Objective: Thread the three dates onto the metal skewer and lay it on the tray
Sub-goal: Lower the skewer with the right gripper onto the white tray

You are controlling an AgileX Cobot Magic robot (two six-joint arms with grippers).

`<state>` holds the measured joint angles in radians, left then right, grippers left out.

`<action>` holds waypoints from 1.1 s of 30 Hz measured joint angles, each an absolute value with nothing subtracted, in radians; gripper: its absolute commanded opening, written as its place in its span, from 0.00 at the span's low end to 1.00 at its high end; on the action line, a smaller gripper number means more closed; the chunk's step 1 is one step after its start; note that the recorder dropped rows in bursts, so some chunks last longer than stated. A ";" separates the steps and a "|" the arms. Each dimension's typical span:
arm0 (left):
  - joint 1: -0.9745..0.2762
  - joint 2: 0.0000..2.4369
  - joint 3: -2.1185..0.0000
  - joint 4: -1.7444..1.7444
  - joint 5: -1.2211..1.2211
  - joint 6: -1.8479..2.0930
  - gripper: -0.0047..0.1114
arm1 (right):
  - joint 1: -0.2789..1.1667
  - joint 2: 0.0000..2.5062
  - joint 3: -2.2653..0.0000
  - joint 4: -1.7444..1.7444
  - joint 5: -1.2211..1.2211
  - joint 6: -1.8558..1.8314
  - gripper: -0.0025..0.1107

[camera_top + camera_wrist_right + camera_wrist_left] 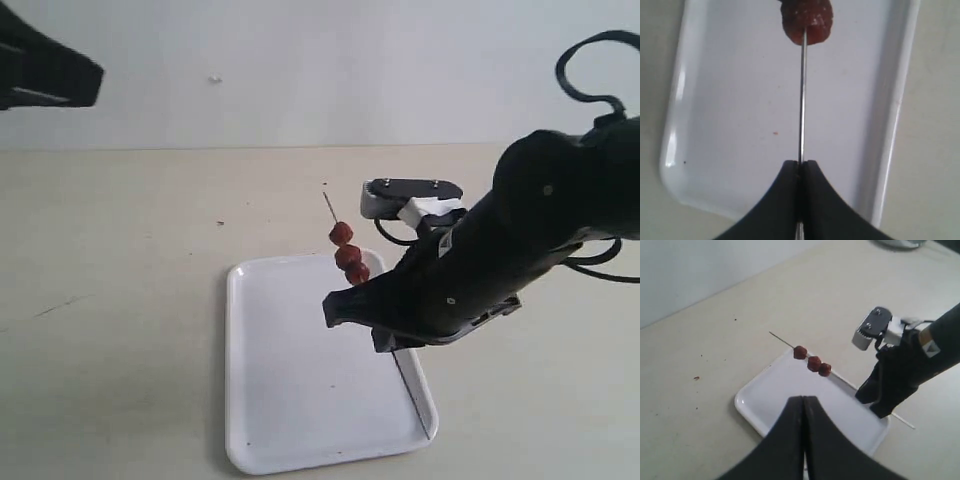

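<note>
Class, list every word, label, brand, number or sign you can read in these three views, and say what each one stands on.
None readable: the tray, the dates, the metal skewer, the left gripper, the right gripper and the table show no lettering, numbers or signs.

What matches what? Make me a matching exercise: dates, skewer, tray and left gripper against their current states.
1 dates
2 metal skewer
3 tray
4 left gripper

a shut, empty
b threaded in a row
c clamped in the right gripper
d white, lying on the table

Pairs: 1-b, 2-c, 3-d, 4-a
</note>
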<state>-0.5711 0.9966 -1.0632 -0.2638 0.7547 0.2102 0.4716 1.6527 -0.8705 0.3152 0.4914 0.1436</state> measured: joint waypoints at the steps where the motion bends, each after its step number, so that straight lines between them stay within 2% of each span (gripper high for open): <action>1: -0.571 0.930 -1.003 -0.264 0.720 0.172 0.04 | 0.483 1.677 -0.871 0.306 0.464 0.170 0.02; 5: -0.571 0.726 -0.833 -0.264 0.660 0.085 0.04 | 0.545 1.756 -0.889 0.214 0.410 0.294 0.02; 8: -0.571 0.554 -0.720 -0.266 0.656 0.024 0.04 | 0.616 1.814 -0.928 -0.026 0.409 0.583 0.02; 12: -0.571 0.423 -0.692 -0.266 0.664 0.000 0.04 | 0.669 1.856 -0.961 -0.155 0.433 0.782 0.02; 21: -0.571 0.396 -0.692 -0.250 0.732 0.000 0.04 | 0.674 1.885 -0.969 -0.186 0.417 0.887 0.02; 33: -0.571 0.396 -0.692 -0.246 0.732 0.000 0.04 | 0.674 1.887 -0.969 -0.190 0.388 0.891 0.36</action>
<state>-0.5711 0.3959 -0.6921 -0.2464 0.7315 0.0000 0.6738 1.8874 -0.9694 -0.1901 0.3878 0.8906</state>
